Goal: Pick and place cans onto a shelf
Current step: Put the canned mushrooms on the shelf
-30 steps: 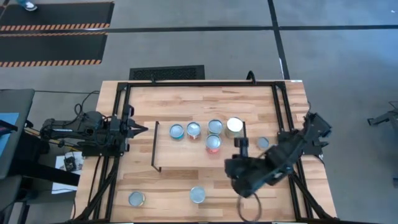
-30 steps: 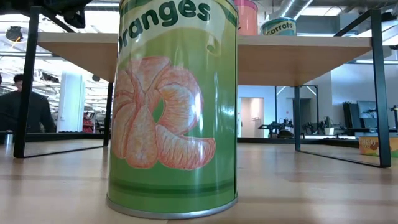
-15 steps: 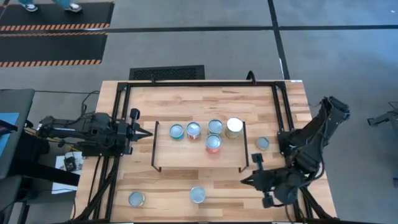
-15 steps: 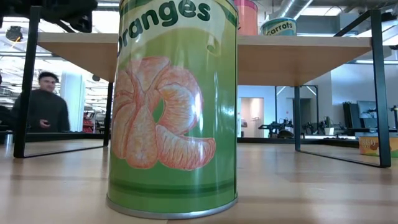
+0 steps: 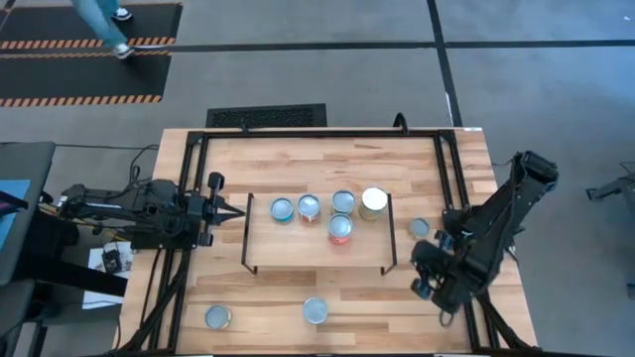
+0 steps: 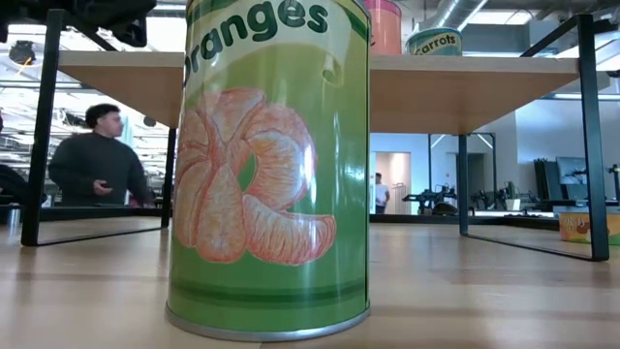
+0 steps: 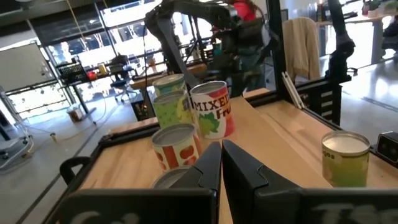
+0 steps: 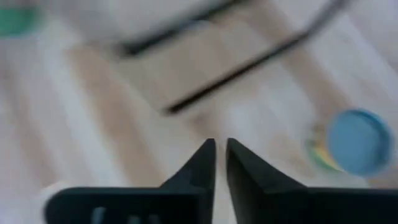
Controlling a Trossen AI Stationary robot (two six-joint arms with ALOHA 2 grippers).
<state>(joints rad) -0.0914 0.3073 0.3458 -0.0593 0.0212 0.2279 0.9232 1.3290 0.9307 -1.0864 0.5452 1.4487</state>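
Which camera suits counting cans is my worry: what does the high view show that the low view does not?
High view only: all eight cans, five on the shelf, plus the left gripper and right gripper. Low view only: the near can with its oranges label, and a person behind. Both: the shelf carrying cans.
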